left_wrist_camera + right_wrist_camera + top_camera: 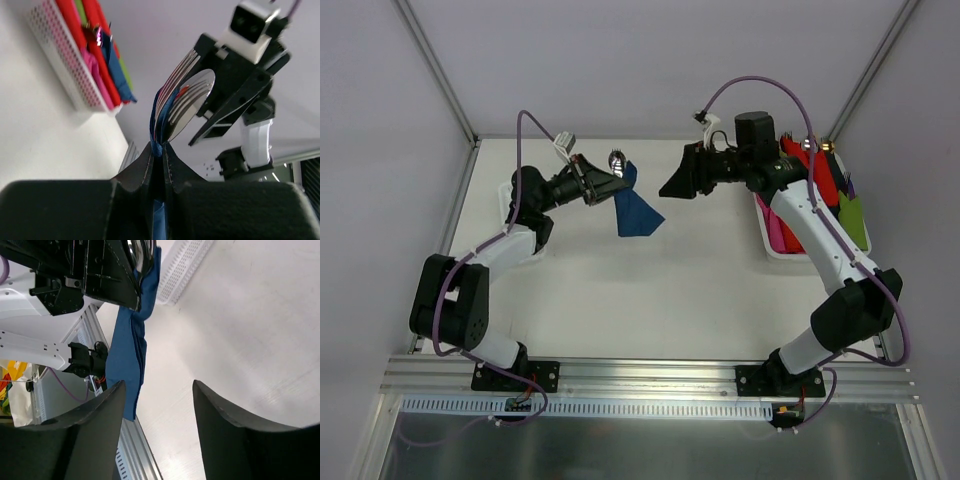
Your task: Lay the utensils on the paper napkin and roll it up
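My left gripper (pixel 611 183) is raised off the table and shut on the dark blue paper napkin (pixel 638 212), which hangs loose below it as a partly rolled sheet. The utensils are wrapped inside. In the left wrist view a shiny spoon bowl (pixel 194 97) and fork tines (pixel 176 76) stick out past the closed fingertips (pixel 150 159), with blue paper (pixel 159 219) pinched between them. My right gripper (pixel 672 186) faces the bundle from the right, open and holding nothing. In the right wrist view the napkin (pixel 127 357) hangs beyond my right gripper (pixel 157 385), not between its fingers.
A white tray (pixel 769 240) at the right edge holds several red, pink and green napkin rolls (pixel 825 185). A small white basket (pixel 506 196) sits behind the left arm at the table's left side. The aluminium rail (pixel 640 375) runs along the near edge.
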You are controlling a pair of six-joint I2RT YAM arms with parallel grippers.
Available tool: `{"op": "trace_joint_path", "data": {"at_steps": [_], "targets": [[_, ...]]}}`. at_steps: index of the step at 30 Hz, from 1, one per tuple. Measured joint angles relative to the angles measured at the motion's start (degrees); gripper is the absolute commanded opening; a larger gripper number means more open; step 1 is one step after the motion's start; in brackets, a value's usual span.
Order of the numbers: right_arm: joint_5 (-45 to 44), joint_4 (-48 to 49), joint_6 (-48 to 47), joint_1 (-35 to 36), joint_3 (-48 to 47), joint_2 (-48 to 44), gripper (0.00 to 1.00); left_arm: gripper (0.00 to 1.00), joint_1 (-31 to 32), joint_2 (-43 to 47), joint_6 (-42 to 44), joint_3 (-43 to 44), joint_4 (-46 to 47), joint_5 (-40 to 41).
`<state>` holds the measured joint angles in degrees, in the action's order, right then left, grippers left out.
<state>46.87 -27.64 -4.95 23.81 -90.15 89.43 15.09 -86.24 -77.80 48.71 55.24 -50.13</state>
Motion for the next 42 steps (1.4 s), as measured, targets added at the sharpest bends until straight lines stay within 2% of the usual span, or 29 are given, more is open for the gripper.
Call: {"op": "trace_joint_path", "data": {"at_steps": [3,11,13,14,17,26,31,35,40,41,42], "targets": [[2.05,2.62,4.37,-1.51,-0.22,0.00,0.69,0.00,-0.15,-1.07,-1.29,2.40,3.13,3.17],[5.46,15.47,19.54,-1.53,3.74,-0.85,0.75,0.00,-0.13,-3.80,-3.63,6.69,7.96,10.91],[5.38,16.61,21.44,-1.38,4.46,-0.85,0.83,0.00,-0.15,-4.24,-3.87,7.61,7.96,11.69],[5.14,16.61,21.64,-1.31,4.48,-0.85,0.90,0.00,-0.15,-4.35,-3.91,7.91,7.96,11.82],[4.00,16.44,21.70,-0.87,4.17,-0.79,0.95,0.00,-0.13,-4.39,-4.13,8.11,7.98,11.87],[0.26,11.85,16.31,2.97,-4.92,3.37,0.97,0.00,1.88,-4.37,-4.11,7.91,7.89,11.80],[-2.14,8.26,11.13,6.58,-7.28,4.35,0.95,0.00,3.78,-4.37,-4.15,7.91,7.89,11.54],[-3.23,6.14,8.79,6.67,-7.39,5.51,0.89,0.00,4.61,-4.48,-5.11,7.96,8.13,11.13],[-3.39,4.61,7.39,5.99,-7.34,6.14,0.73,0.00,4.83,-5.53,-7.21,8.57,10.10,10.14],[-3.32,4.59,7.15,5.86,-7.34,6.14,0.68,0.00,4.83,-5.70,-7.58,8.66,10.19,10.08],[-3.17,4.63,6.99,5.66,-7.30,6.14,0.58,0.00,4.83,-5.81,-7.96,8.70,10.34,10.01]]}}
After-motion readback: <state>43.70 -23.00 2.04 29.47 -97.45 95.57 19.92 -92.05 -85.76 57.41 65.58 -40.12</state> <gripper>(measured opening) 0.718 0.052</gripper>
